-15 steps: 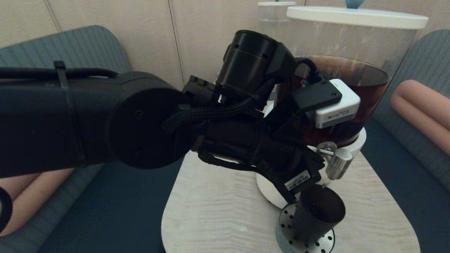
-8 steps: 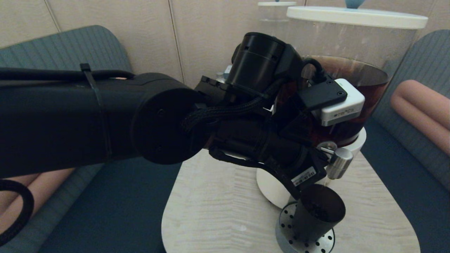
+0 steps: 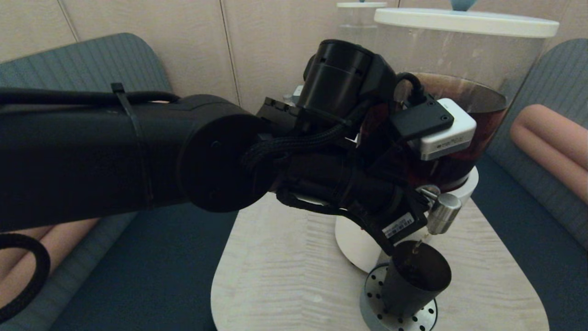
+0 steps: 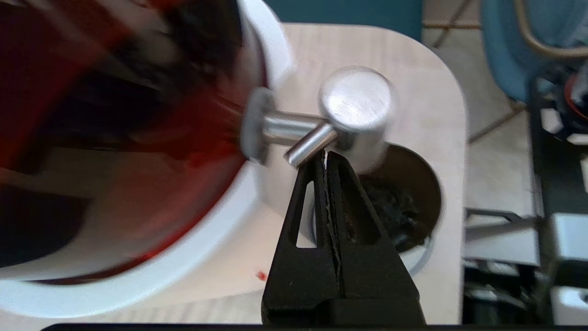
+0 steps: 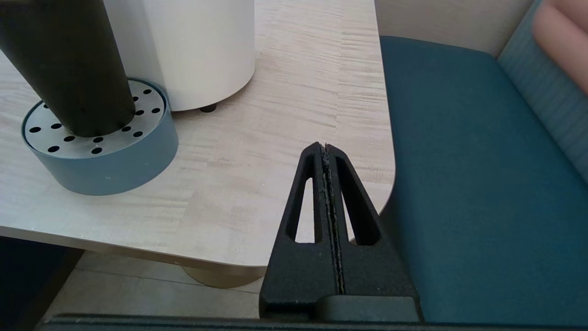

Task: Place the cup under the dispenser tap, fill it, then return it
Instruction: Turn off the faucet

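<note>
A pale wood-grain table [image 3: 285, 276] with rounded corners stands between teal upholstered seats [image 5: 477, 193], before a beige panelled wall; on it, toward 1 o'clock in the head view, rises the large dispenser [image 3: 459, 92], a white-based clear tank of dark brown liquid. The cup [image 3: 415, 285], a matte black tapered tumbler, stands upright on a perforated drip tray [image 5: 96, 142] at about 5 o'clock in the head view, directly beneath the dispenser tap [image 3: 443, 214]; a thin stream falls from the nozzle into it, and dark liquid already lies in its bottom (seen in the left wrist view).

We find the left gripper [image 4: 327, 158] with its fingers pressed together on nothing, tips touching the tap's small steel lever [image 4: 310, 147]; we judge that it is working the lever so that filling proceeds. The right gripper [image 5: 325, 149], likewise closed and empty, is at the table's near right corner, near the tray but apart from it.

As to handling, we judge the cup stiff, smooth and handle-less; once filled it will be heavier and prone to spilling if tilted. We would take it around the mid-wall, below the wider rim (the taper should resist slipping downward), and lift it level off the tray.
</note>
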### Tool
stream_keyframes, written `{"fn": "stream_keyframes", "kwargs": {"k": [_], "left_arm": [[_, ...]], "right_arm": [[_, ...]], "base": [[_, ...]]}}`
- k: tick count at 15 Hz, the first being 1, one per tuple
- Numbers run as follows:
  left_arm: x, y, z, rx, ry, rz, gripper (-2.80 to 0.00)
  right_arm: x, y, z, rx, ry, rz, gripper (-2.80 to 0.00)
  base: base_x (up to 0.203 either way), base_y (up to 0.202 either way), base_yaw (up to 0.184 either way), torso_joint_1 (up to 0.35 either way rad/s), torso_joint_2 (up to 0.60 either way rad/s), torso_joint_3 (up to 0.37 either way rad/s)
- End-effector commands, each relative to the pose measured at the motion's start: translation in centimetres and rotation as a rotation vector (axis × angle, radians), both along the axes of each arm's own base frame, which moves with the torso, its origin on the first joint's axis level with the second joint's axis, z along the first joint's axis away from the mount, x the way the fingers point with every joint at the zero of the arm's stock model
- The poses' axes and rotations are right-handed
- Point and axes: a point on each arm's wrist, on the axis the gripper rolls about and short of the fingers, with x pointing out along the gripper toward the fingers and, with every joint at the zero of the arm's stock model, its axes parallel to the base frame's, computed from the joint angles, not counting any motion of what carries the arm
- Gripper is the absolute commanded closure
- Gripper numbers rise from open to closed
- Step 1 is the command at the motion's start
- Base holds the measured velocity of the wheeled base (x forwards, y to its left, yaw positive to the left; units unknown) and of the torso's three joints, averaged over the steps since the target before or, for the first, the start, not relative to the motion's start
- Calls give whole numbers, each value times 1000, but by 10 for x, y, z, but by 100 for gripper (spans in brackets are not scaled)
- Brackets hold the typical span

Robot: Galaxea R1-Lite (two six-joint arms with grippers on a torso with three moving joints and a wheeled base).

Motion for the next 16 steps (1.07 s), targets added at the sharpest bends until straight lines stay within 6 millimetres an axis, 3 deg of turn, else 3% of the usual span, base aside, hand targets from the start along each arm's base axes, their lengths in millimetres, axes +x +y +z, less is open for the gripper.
{"fn": "stream_keyframes", "kwargs": {"k": [1,16], "left_arm": [[-1,1,5,-18,-15,-2,0],[1,-3,11,-85,-77,7,0]], "right_arm": [[0,0,-2,-1,4,0,0],[0,0,-2,-1,4,0,0]], "base": [[0,0,0,0,0,0],[0,0,0,0,0,0]]}}
